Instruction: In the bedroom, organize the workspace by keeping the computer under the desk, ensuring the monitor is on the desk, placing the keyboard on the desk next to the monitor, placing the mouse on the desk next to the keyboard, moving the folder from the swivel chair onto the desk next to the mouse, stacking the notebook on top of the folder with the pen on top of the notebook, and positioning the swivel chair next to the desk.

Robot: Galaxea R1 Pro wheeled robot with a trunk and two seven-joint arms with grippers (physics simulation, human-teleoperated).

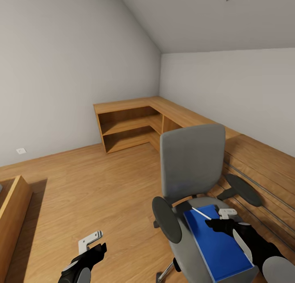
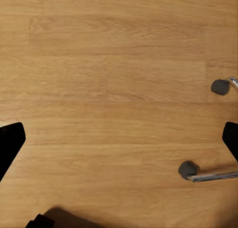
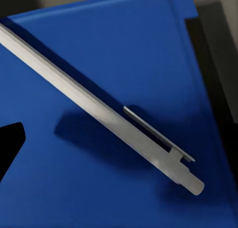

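Two pincers are mine, and both hang low at the near edge of the head view. My left gripper (image 1: 95, 241) hovers over bare wooden floor (image 1: 90, 184) with its jaws spread wide; from its own camera the dark fingertips (image 2: 10, 143) sit at opposite borders with only planks between them, and two castors (image 2: 187, 169) of the chair's chrome base lie off to one side. Broad open floor stretches left and far from there toward the oak shelf unit (image 1: 127, 127) in the far corner.

My right gripper (image 1: 227, 217) is over the seat of the swivel chair (image 1: 192, 164), directly above the folder (image 1: 217, 242), which lies flat on the seat with its near corner reaching the seat's near edge. The pen (image 1: 201, 213) lies slantwise on the folder's far end; in my right wrist camera the pen (image 3: 99, 109) crosses the blue cover diagonally, clip upward, with one dark fingertip (image 3: 10, 143) beside it and apart from it. How wide this pincer stands I cannot tell.

Room is tight on the right: the chair's right armrest (image 1: 243, 189) sits near an oak drawer chest (image 1: 262, 164) along the right wall. Another oak edge (image 1: 16, 201) borders the near left.
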